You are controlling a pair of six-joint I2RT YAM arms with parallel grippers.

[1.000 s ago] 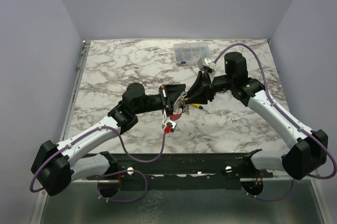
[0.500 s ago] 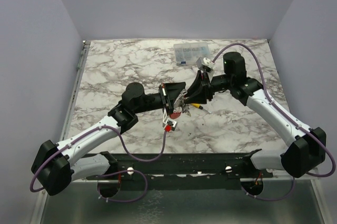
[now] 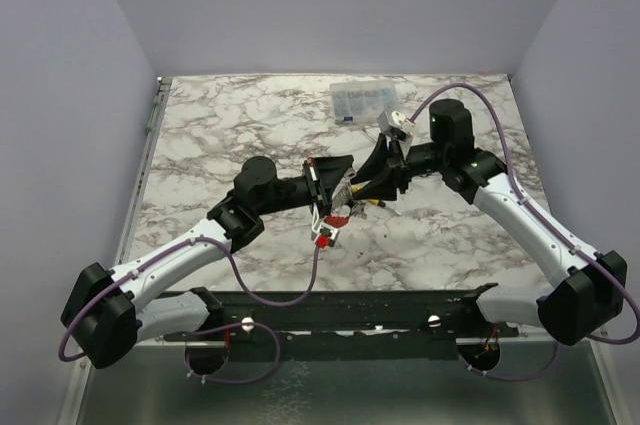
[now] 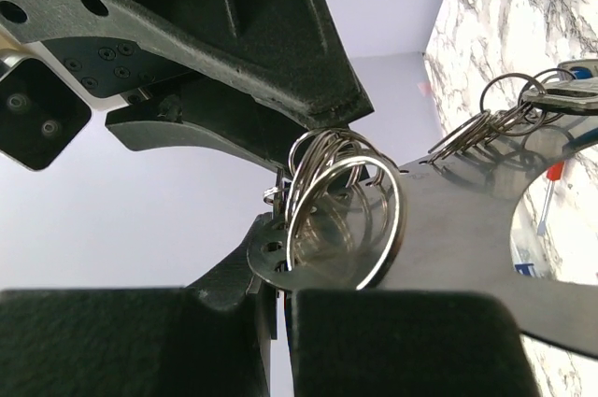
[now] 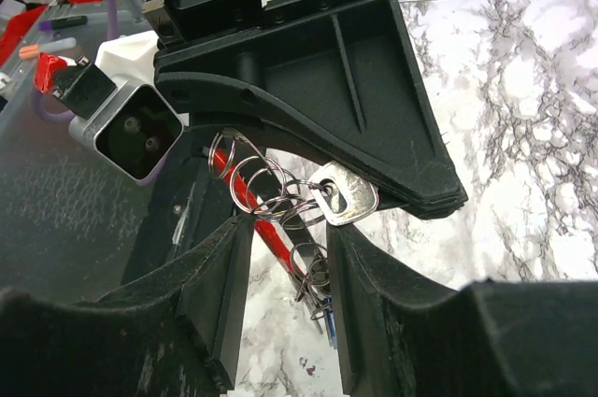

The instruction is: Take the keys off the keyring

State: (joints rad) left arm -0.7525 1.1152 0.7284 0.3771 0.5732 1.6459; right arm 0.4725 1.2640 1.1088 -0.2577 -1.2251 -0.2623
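The keyring (image 4: pixel 448 219) is held over the middle of the marble table (image 3: pixel 230 125), right between the 2 arms. In the left wrist view you can see its flat grey metal plate, which has a big round hole on 1 side. A bunch of shiny wire rings (image 4: pixel 341 205) loops through small holes at the edge of the plate. In the right wrist view its red band (image 5: pixel 273 221) runs down behind the rings.

The keys (image 5: pixel 346 199) hang on those rings. In the right wrist view, 1 silvery key head sits just above the gap between the right fingers. In the left wrist view, more keys (image 4: pixel 561 89) hang from small rings at the far end of the plate. From above, the keys (image 3: pixel 350 200) look like a small tangle with a red bit in it.

The left gripper (image 4: pixel 276 294) is pressed together on the edge of the grey plate and pinches it tight. The fingers of the right gripper (image 5: pixel 288 257) are spread apart. The rings and the red band hang down in the gap between them, and neither finger seems to squeeze them.

From above, the left gripper (image 3: pixel 328 190) and the right gripper (image 3: pixel 373 185) are nose to nose, very close.

A clear box (image 3: pixel 365 100) lies at the far edge of the table, well apart from the keys.
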